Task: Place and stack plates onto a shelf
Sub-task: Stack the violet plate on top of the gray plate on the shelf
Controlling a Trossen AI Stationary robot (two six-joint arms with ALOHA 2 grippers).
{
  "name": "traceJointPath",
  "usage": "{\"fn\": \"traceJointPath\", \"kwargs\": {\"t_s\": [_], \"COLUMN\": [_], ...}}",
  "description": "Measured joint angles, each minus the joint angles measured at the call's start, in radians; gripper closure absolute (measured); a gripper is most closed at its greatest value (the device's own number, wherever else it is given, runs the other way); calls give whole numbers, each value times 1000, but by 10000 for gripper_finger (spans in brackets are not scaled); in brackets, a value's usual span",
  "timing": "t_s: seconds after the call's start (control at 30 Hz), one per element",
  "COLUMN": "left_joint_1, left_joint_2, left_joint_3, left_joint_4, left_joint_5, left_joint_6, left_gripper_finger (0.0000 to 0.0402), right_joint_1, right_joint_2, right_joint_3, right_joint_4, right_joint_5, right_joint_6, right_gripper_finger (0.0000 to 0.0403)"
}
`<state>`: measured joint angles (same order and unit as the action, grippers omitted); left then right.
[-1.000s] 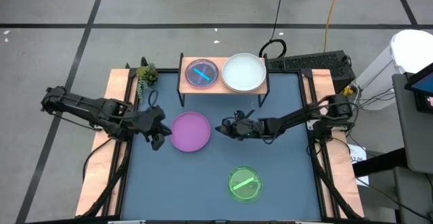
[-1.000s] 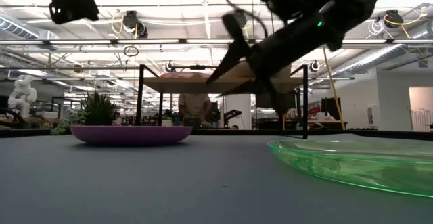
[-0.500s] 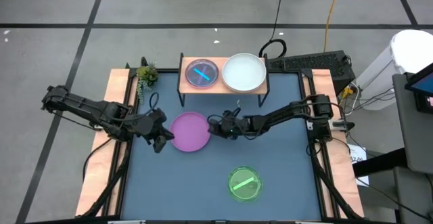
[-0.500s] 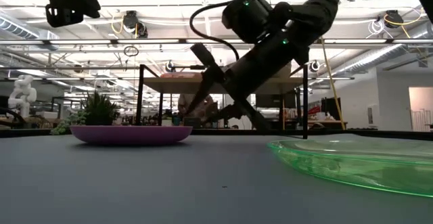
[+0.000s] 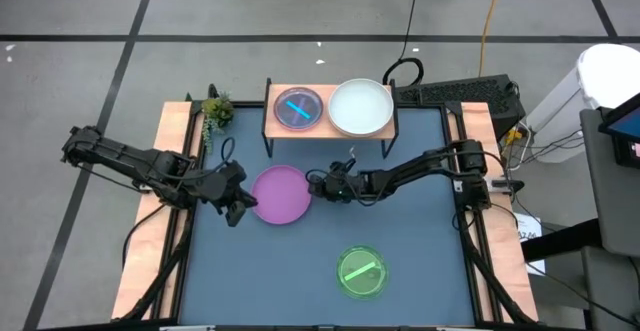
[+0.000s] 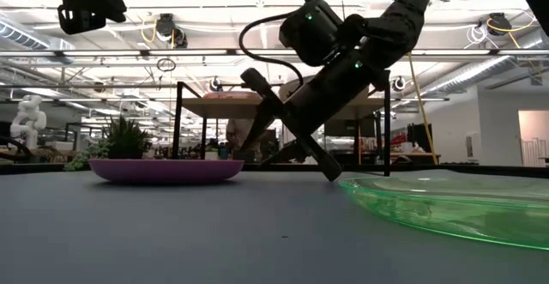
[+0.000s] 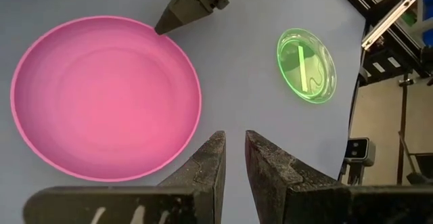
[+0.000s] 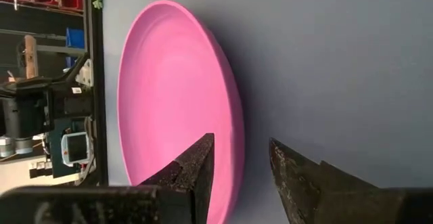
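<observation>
A purple plate (image 5: 281,194) lies flat on the dark table's middle. My right gripper (image 5: 316,184) is at its right rim and open. In the right wrist view one finger (image 8: 196,163) stands over the plate's inside and the other (image 8: 291,173) outside the rim (image 8: 236,143); whether either touches I cannot tell. My left gripper (image 5: 243,208) hovers left of the plate, a narrow empty gap between its fingers (image 7: 233,143). The shelf (image 5: 330,129) at the far edge carries a blue translucent plate (image 5: 298,108) and a white plate (image 5: 361,107). A green translucent plate (image 5: 362,272) lies near the front.
A small potted plant (image 5: 215,109) stands at the far left corner beside the shelf. Wooden side rails (image 5: 160,201) run along both sides of the table. Bare table lies between the purple plate and the green plate.
My right gripper has gone toward the table's left edge and down, reaching the purple plate's right rim, with most of the move in the first half second. The plate has stayed where it was.
</observation>
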<state>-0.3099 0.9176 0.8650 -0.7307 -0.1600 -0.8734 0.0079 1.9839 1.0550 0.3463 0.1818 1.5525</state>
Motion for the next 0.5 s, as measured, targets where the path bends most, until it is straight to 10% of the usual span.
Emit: {"fn": "traceJointPath", "kwargs": {"t_s": [0.5], "left_joint_1": [1], "left_joint_2": [0], "left_joint_3": [0], "left_joint_4": [0], "left_joint_5": [-1], "left_joint_6": [5], "left_gripper_finger": [339], "right_joint_1": [32], "right_joint_2": [-1], "right_joint_3": [1], "right_joint_4": [-25], "right_joint_5": [60], "right_joint_6": [-20], "right_gripper_finger": [301]}}
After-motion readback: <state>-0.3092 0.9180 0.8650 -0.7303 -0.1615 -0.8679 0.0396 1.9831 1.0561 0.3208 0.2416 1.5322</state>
